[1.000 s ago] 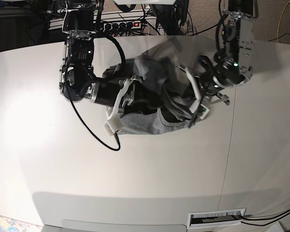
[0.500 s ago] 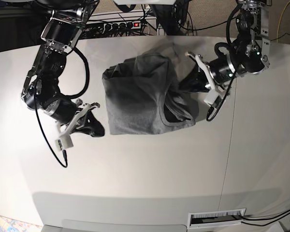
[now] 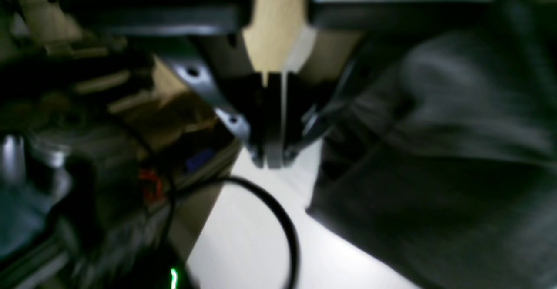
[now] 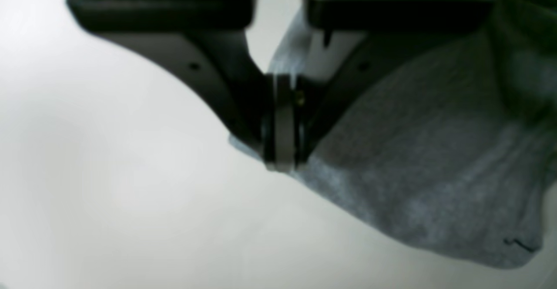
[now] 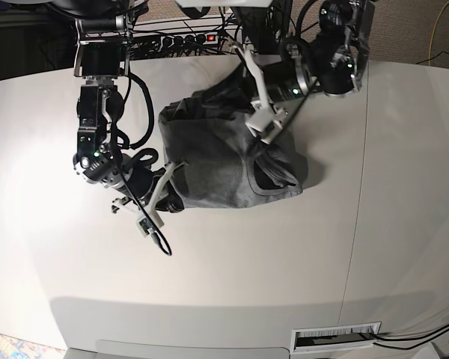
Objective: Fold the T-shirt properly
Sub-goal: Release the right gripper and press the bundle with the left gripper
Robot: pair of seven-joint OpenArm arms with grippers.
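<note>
the fingers (image 4: pixel 243 106) of the right gripper (image 5: pixel 169 196), at the left of the base view, are pressed together with a thin fold of the t-shirt (image 5: pixel 217 161) pinched between their tips at the garment's lower left corner; in the right wrist view the grey cloth spreads from the closed tips toward the lower right. that arm hangs down from the upper left of the frame, its forearm near vertical, wrist bent toward the centre, a black cable (image 5: pixel 146 217) looping below it. the t-shirt lies bunched at the upper middle of the white table (image 5: pixel 209 284), neck opening toward the right. the left gripper (image 5: pixel 243 56), upper middle, has its jaws closed with nothing visibly between them, moving through the air well above the shirt's far part; its arm reaches in from the upper right, wrist angled left.
</note>
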